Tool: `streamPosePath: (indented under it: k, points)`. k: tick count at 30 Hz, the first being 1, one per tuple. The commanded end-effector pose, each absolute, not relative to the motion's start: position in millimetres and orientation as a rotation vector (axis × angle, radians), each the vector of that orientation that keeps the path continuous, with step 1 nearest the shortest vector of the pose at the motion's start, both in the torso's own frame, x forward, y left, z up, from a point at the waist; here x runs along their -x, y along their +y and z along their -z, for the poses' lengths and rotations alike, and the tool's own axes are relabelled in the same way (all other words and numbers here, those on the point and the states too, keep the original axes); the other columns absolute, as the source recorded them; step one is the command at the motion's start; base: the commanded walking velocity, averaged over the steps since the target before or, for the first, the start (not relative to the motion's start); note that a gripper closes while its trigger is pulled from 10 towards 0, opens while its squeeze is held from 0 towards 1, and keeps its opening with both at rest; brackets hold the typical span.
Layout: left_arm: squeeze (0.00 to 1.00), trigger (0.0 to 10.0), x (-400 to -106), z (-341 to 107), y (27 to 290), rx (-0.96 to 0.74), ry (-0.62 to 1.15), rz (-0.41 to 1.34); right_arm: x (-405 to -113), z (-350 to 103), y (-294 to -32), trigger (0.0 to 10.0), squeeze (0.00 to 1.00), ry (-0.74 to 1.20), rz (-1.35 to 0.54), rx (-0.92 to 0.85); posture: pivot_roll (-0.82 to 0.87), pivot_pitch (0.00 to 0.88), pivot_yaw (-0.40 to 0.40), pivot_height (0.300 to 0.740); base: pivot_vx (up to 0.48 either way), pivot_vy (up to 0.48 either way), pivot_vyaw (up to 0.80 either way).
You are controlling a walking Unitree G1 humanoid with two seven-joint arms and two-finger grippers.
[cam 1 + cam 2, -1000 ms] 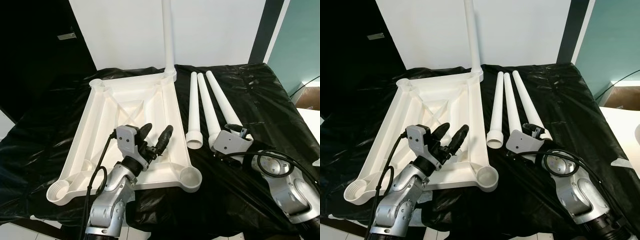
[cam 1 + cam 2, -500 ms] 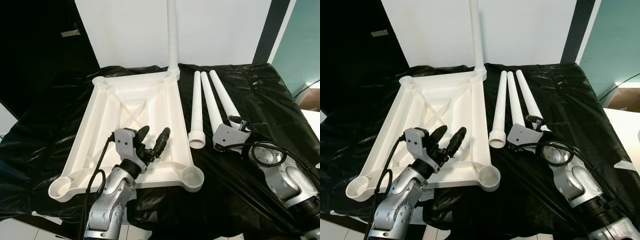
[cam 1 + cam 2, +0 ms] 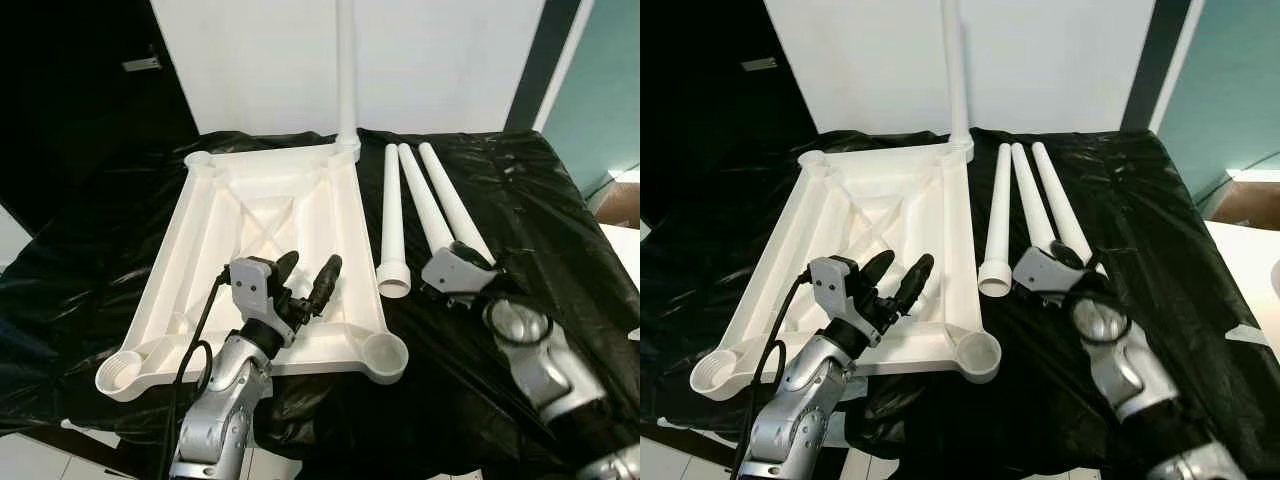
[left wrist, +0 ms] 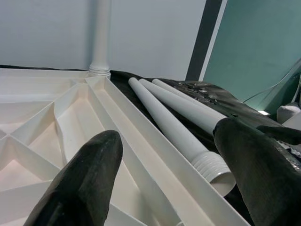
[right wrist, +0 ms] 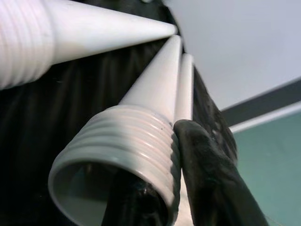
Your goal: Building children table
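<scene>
1. Head views: 1 white tabletop point(image 3: 262, 215) upside down on black sheet point(image 3: 520, 190), 1 leg point(image 3: 346, 60) upright in its far right corner socket. 3 loose legs point(image 3: 392, 215) side by side just right of it.
2. L wrist view: left gripper point(image 4: 164, 174) over tabletop's near end, fingers spread wide, holding nothing.
3. R wrist view: right gripper point(image 5: 160, 188) at middle leg's threaded end point(image 5: 127, 146); one finger inside the opening, one outside, rim pinched.

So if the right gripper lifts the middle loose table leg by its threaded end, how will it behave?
The middle leg looks like a rigid hollow plastic cone, so probably stiff and light. Round and smooth, it may roll on the black sheet if nudged. Held at its threaded end by the right gripper, it should stay straight.
</scene>
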State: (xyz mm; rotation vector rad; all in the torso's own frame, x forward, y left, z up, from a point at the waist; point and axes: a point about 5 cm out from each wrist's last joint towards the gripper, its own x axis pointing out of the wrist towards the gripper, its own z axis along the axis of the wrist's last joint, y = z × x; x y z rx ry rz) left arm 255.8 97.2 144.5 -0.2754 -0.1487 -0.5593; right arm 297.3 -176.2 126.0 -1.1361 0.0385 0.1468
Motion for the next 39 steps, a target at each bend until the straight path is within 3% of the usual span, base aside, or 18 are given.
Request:
streamPosePath:
  k: [1,6,9,11,15,16,18,19,20,22,23,25,27,31,35,39]
  points:
    - [0.00,10.0,-256.7,-141.4,96.6,0.274,-0.141,0.553,-292.2,-116.6,-183.7,0.0,0.00,0.081,-0.092,1.100,0.01,0.000,0.065,0.740,0.000,0.000,0.00]
    - [0.00,10.0,-258.9,-142.7,93.7,0.293,-0.145,0.569,-291.2,-126.9,-188.2,0.0,0.00,-0.008,0.016,1.072,0.00,0.000,0.070,0.740,0.000,0.000,0.00]
    - [0.00,10.0,-266.6,-148.7,88.4,0.322,-0.167,0.611,-288.0,-154.9,-194.5,0.0,0.00,-0.216,0.195,1.072,-0.02,0.000,0.079,0.740,0.000,0.000,0.00]
    - [0.00,10.0,-266.6,-148.7,88.4,0.322,-0.167,0.611,-288.0,-154.9,-194.5,0.0,0.00,-0.216,0.195,1.072,-0.02,0.000,0.079,0.740,0.000,0.000,0.00]
    - [0.00,10.0,-276.5,-155.9,83.4,0.359,-0.195,0.641,-272.3,-192.3,-183.4,0.0,0.00,-0.586,0.315,1.119,-0.03,0.000,0.080,0.740,0.000,0.000,0.00]
    - [0.00,10.0,-276.5,-155.9,83.4,0.359,-0.195,0.641,-272.3,-192.3,-183.4,0.0,0.00,-0.586,0.315,1.119,-0.03,0.000,0.080,0.740,0.000,0.000,0.00]
    - [0.00,10.0,-279.1,-159.2,81.6,0.417,-0.196,0.658,-265.5,-198.9,-170.0,3.2,0.00,-0.726,0.270,1.172,-0.03,0.000,0.080,0.740,0.000,0.000,0.00]
    - [0.00,10.0,-279.1,-159.2,81.6,0.417,-0.196,0.658,-265.5,-198.9,-170.0,3.2,0.00,-0.726,0.270,1.172,-0.03,0.000,0.080,0.740,0.000,0.000,0.00]
    - [0.00,10.0,-279.0,-161.7,78.6,0.480,-0.184,0.701,-262.7,-198.2,-160.2,8.5,0.00,-0.795,0.210,1.213,-0.03,0.000,0.078,0.740,0.000,0.000,0.00]
    - [0.00,10.0,-279.0,-161.7,78.6,0.480,-0.184,0.701,-262.7,-198.2,-160.2,8.5,0.00,-0.795,0.210,1.213,-0.03,0.000,0.078,0.740,0.000,0.000,0.00]
    - [0.00,10.0,-277.0,-165.1,75.3,0.575,-0.167,0.773,-260.5,-194.4,-150.8,10.0,0.00,-0.854,0.131,1.246,-0.03,0.000,0.076,0.740,0.000,0.000,0.00]
    - [0.00,10.0,-272.6,-178.8,73.0,0.823,-0.170,0.924,-256.0,-182.4,-138.9,10.0,0.00,-0.924,-0.023,1.285,-0.03,0.000,0.068,0.740,0.000,0.000,0.00]
    - [0.00,10.0,-272.6,-178.8,73.0,0.823,-0.170,0.924,-256.0,-182.4,-138.9,10.0,0.00,-0.924,-0.023,1.285,-0.03,0.000,0.068,0.740,0.000,0.000,0.00]
    - [0.00,10.0,-279.4,-200.0,84.2,1.151,-0.253,0.992,-248.8,-165.0,-141.3,10.0,0.00,-0.981,-0.136,1.325,-0.02,0.000,0.068,0.740,0.000,0.000,0.00]
    - [0.00,10.0,-286.3,-209.9,93.6,1.292,-0.332,0.980,-244.6,-152.4,-148.1,10.0,0.00,-0.981,-0.192,1.354,-0.02,0.000,0.070,0.740,0.000,0.000,0.00]
    - [0.00,10.0,-289.1,-214.0,95.9,1.306,-0.347,1.005,-240.8,-146.1,-152.4,10.0,0.00,-1.006,-0.228,1.375,-0.03,0.000,0.073,0.740,0.000,0.000,0.00]
